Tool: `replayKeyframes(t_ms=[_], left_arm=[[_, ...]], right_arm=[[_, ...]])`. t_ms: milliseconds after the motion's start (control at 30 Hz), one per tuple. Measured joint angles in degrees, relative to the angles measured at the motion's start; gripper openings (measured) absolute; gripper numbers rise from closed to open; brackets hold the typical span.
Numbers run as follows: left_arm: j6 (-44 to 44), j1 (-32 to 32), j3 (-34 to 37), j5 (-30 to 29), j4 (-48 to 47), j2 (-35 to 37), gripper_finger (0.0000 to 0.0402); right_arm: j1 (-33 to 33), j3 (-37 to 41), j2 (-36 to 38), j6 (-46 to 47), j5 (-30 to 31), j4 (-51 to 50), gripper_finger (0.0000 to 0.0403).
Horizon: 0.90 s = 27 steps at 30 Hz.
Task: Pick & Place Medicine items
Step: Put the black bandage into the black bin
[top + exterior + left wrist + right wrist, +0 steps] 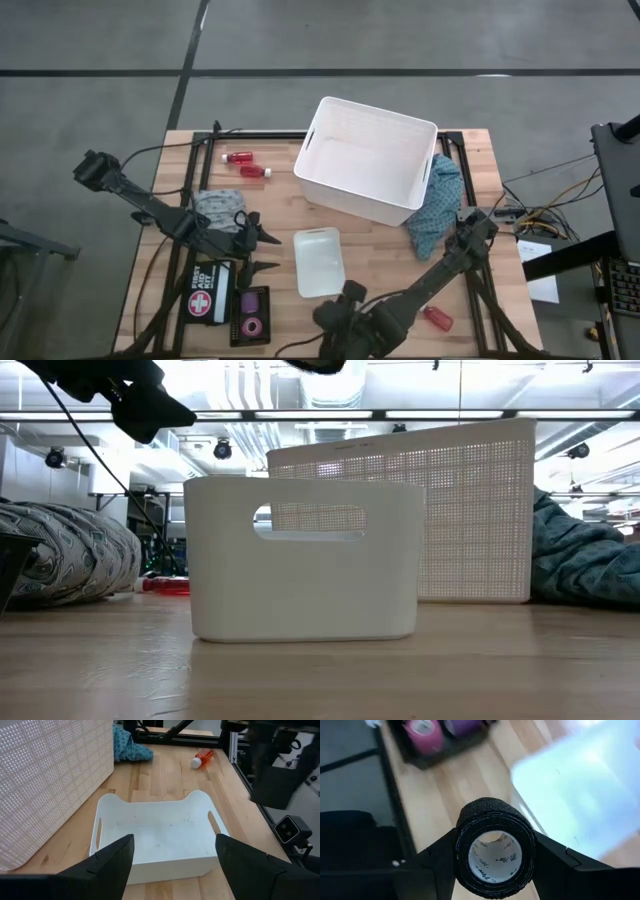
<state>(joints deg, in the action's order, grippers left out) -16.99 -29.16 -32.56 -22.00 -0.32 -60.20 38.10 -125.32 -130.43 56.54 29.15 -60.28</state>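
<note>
One dark tape roll (495,847) is pinched between the fingers of the right gripper (495,855), at the table's near edge between the small white tray (319,262) and the dark case of pink rolls (250,315); its hollow core faces the wrist camera, axis along the gripper's reach. Gripped on its curved sides, it could squirt free, or roll away if released short of the tray. The left gripper (172,865) hangs empty, jaws apart, at the tray's other side.

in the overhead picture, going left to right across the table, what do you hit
First aid kit → left gripper → small white bin → big white basket → blue cloth
</note>
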Motion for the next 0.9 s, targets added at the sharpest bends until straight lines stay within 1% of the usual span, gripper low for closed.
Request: replayKeyframes(t_ms=[167, 367, 500, 633, 833, 900], left_arm=[[0.0, 0.0, 0.0, 0.0, 0.0, 0.0, 0.0287], [0.0, 0.0, 0.0, 0.0, -0.1, 0.0, 0.0286], [0.0, 0.0, 0.0, 0.0, -0.1, 0.0, 0.0287], [0.0, 0.0, 0.0, 0.0, -0.1, 0.0, 0.0287], [0.0, 0.0, 0.0, 0.0, -0.1, 0.0, 0.0287], [0.0, 0.0, 0.0, 0.0, -0.1, 0.0, 0.0287]], right_arm=[[-0.9, 0.4, 0.0, -6.5, -0.9, 6.7, 0.0196], [-3.6, 1.5, 0.0, -7.7, -4.0, 10.7, 0.0196], [-5.4, 2.6, 0.0, -11.0, -5.6, 15.0, 0.0196], [-6.6, 5.0, 0.0, -13.9, -7.1, 22.5, 0.0196], [-6.9, 10.0, 0.0, -17.3, -7.1, 35.2, 0.0196], [-7.0, 12.2, 0.0, -18.8, -6.2, 40.5, 0.0196]])
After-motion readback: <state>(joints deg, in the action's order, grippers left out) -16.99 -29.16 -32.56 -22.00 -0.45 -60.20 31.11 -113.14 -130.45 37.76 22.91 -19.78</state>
